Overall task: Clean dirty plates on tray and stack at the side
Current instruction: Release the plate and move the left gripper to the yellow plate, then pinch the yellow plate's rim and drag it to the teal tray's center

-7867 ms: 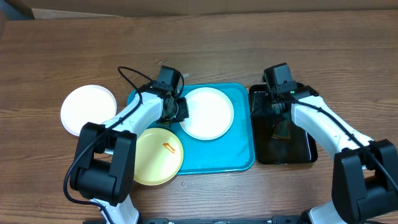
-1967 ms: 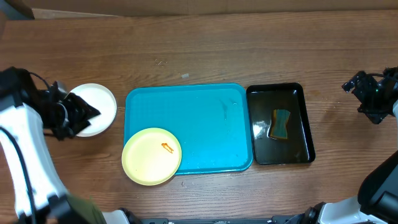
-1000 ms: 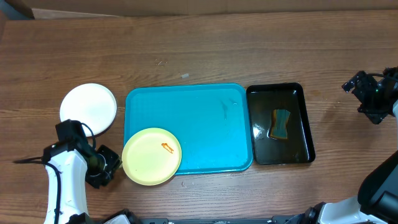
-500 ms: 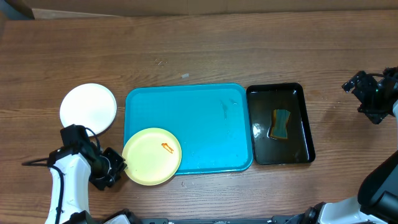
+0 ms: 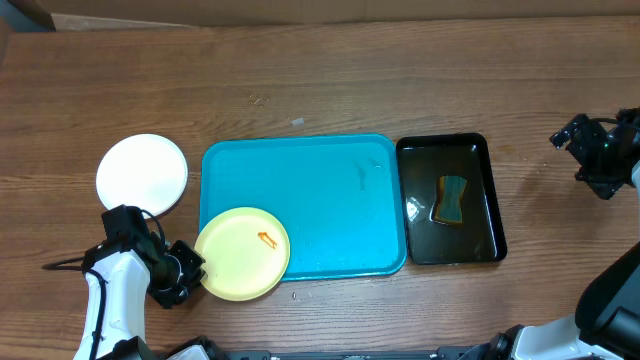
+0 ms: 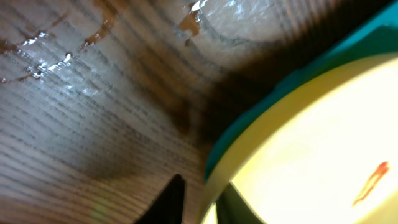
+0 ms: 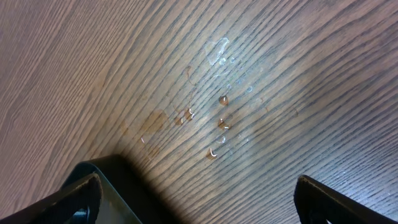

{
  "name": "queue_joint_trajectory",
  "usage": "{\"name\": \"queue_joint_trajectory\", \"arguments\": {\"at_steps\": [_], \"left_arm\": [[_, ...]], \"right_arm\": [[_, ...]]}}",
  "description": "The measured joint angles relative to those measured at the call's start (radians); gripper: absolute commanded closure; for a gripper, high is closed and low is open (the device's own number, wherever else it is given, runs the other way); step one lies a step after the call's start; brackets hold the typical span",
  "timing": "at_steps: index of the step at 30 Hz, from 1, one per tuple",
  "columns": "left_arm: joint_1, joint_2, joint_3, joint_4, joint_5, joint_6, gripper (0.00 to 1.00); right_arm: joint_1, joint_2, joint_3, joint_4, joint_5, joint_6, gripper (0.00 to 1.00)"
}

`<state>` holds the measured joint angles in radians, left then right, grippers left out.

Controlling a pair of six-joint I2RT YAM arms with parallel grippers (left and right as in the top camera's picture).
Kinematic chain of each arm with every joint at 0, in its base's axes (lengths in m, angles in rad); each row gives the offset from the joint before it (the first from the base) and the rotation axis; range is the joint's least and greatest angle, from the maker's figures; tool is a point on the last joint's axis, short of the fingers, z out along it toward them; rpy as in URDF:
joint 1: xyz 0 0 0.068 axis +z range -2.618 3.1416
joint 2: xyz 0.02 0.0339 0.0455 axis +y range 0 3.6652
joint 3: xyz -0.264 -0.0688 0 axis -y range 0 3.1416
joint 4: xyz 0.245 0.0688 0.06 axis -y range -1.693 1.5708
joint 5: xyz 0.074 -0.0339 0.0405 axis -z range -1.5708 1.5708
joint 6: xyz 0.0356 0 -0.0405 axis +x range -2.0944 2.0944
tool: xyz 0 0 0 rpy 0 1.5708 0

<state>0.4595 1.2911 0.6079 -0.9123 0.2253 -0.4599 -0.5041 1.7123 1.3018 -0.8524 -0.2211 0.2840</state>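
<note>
A pale yellow dirty plate [image 5: 242,253] with a red-orange smear [image 5: 267,238] lies on the front left corner of the turquoise tray [image 5: 330,190], overhanging its edge. My left gripper [image 5: 192,270] is at the plate's left rim. In the left wrist view the yellow plate [image 6: 311,162] has one finger outside its rim and one on its inner face, so the left gripper [image 6: 202,186] is shut on the rim. A white plate [image 5: 142,172] sits on the table left of the tray. My right gripper [image 5: 572,150] hangs open over bare wood at the far right.
A black glossy tray [image 5: 480,150] holding a sponge [image 5: 452,199] stands right of the turquoise tray. Water drops [image 7: 214,124] lie on the wood below the right gripper [image 7: 202,199]. The table's front edge is close behind the left arm.
My left arm came from the white plate to the yellow plate's left rim and its jaws closed on it. The plate slid slightly left. The right arm moved from the black tray to the far right and its gripper opened.
</note>
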Motion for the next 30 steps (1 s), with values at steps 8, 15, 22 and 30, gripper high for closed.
{"name": "queue_joint_trajectory", "arguments": {"at_steps": [8,15,22,30], "left_arm": [[-0.046,-0.002,0.000,0.030,0.018,0.015,0.96],[-0.130,-0.002,0.000,0.080,0.047,0.015,0.96],[-0.286,-0.002,0.073,0.126,0.080,0.015,0.96],[-0.544,0.058,0.272,0.146,0.017,0.014,0.96]], "right_arm": [[0.000,0.000,0.000,0.000,0.000,0.000,0.00],[0.000,0.000,0.000,0.000,0.000,0.000,0.00],[0.000,0.000,0.000,0.000,0.000,0.000,0.00],[0.000,0.000,0.000,0.001,0.000,0.000,0.00]]}}
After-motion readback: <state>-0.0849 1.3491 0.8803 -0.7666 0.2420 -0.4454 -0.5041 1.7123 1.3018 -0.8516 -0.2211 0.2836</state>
